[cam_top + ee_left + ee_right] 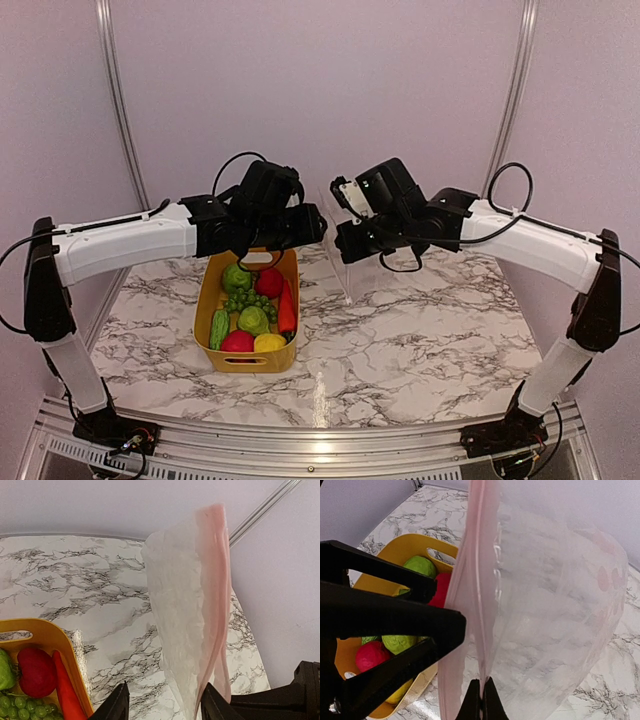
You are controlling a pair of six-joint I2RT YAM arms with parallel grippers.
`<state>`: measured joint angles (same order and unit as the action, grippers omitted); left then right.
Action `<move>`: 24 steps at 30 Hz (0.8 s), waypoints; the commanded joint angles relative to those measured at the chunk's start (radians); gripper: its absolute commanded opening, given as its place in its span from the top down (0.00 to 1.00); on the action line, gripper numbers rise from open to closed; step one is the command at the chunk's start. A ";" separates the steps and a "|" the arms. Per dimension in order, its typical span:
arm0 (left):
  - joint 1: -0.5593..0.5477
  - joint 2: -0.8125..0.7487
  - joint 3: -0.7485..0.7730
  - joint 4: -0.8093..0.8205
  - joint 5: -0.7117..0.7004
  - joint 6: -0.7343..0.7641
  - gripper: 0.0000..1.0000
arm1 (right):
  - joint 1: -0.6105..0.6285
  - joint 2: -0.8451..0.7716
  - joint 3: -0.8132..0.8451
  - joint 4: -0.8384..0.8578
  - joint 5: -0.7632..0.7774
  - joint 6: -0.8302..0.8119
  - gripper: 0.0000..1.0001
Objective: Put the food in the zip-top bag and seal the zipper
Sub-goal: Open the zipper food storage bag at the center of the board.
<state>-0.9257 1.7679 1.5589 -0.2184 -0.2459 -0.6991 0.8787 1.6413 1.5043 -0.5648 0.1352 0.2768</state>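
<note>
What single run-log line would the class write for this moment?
right gripper: shut on pale pink zipper strip | clear crinkly zip-top bag: held aloft, empty | left gripper: half open | toy food: in yellow plastic tub

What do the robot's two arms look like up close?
The left arm and right arm match: white tubular links with black joints. Thin black cables loop over each wrist. The left end effector and right end effector each have two slim black fingers.
</note>
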 commanded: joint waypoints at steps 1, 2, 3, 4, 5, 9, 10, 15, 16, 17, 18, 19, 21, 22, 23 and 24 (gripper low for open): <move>0.004 -0.005 -0.001 -0.049 -0.073 0.020 0.50 | 0.005 -0.029 0.051 -0.030 -0.011 0.010 1.00; 0.005 -0.006 -0.003 -0.049 -0.082 0.023 0.50 | 0.005 -0.032 0.052 -0.035 -0.011 0.008 1.00; 0.009 -0.006 -0.003 -0.046 -0.085 0.028 0.50 | 0.005 -0.034 0.054 -0.040 -0.010 0.003 1.00; 0.015 -0.006 -0.004 -0.042 -0.086 0.029 0.50 | 0.005 -0.038 0.054 -0.042 -0.014 -0.003 1.00; 0.021 -0.004 -0.005 -0.036 -0.083 0.029 0.50 | 0.005 -0.040 0.053 -0.047 -0.018 -0.007 1.00; 0.036 0.018 0.016 0.011 -0.035 0.051 0.49 | 0.005 -0.039 0.062 -0.071 -0.053 -0.010 1.00; 0.035 0.027 0.032 0.013 -0.030 0.062 0.49 | 0.005 -0.039 0.062 -0.075 -0.064 -0.010 1.00; 0.035 0.072 0.089 0.086 0.071 0.130 0.46 | 0.004 -0.039 0.063 -0.090 -0.111 -0.012 1.00; 0.035 0.085 0.107 0.093 0.084 0.142 0.46 | 0.005 -0.040 0.063 -0.092 -0.113 -0.010 1.00; 0.035 0.094 0.121 0.096 0.107 0.151 0.46 | 0.005 -0.041 0.063 -0.094 -0.116 -0.008 1.00; 0.035 0.103 0.136 0.101 0.122 0.163 0.45 | 0.005 -0.042 0.063 -0.096 -0.115 -0.005 1.00; 0.036 0.111 0.150 0.103 0.131 0.176 0.45 | 0.005 -0.043 0.063 -0.098 -0.114 -0.004 1.00; 0.036 0.121 0.167 0.109 0.147 0.192 0.45 | 0.005 -0.047 0.062 -0.100 -0.112 -0.001 1.00; 0.035 0.124 0.174 0.109 0.144 0.198 0.45 | 0.005 -0.049 0.060 -0.103 -0.112 0.001 1.00; 0.036 0.125 0.178 0.107 0.132 0.202 0.46 | 0.005 -0.052 0.060 -0.106 -0.112 0.004 1.00; 0.036 0.125 0.181 0.106 0.117 0.205 0.48 | 0.005 -0.053 0.061 -0.111 -0.110 0.008 1.00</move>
<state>-0.8944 1.8816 1.6955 -0.1574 -0.1379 -0.5438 0.8787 1.6203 1.5276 -0.6350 0.0479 0.2768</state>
